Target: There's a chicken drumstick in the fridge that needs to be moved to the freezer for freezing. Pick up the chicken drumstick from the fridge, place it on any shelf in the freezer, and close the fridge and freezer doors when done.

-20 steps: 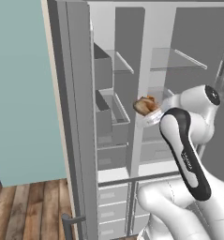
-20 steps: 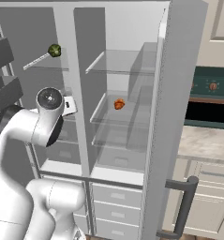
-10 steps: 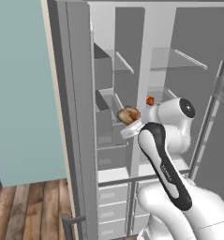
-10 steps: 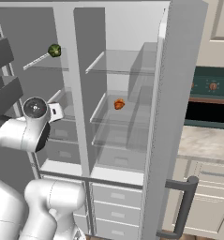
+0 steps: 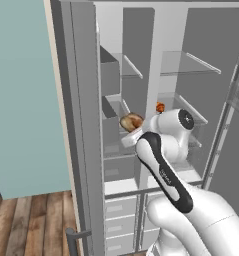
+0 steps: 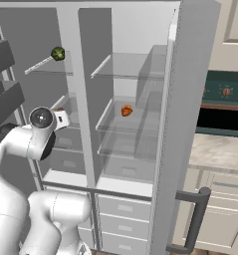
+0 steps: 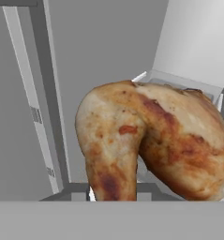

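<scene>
The golden-brown chicken drumstick (image 5: 131, 120) hangs in the air in front of the freezer (image 5: 116, 105), the narrow left compartment, level with its middle shelf. My gripper (image 5: 133, 131) is shut on it from the right and below. In the hand view the chicken drumstick (image 7: 151, 140) looms close and hides my fingertips, with the freezer's grey wall and a white-railed glass shelf behind it. The fridge (image 6: 135, 114), the wider right compartment, stands open with glass shelves. Both doors are open: the freezer door (image 5: 76, 125) on the left, the fridge door (image 6: 182, 114) on the right.
A small orange-red round item (image 6: 126, 110) lies on the fridge's middle glass shelf. A dark green round thing (image 6: 58, 53) sits on the freezer's upper shelf. Grey bins (image 6: 6, 97) hang on the freezer door. A bar handle (image 6: 192, 219) juts from the fridge door.
My arm has swung left with the drumstick, from in front of the divider between the compartments to in front of the freezer compartment. The grip has stayed shut on it.
</scene>
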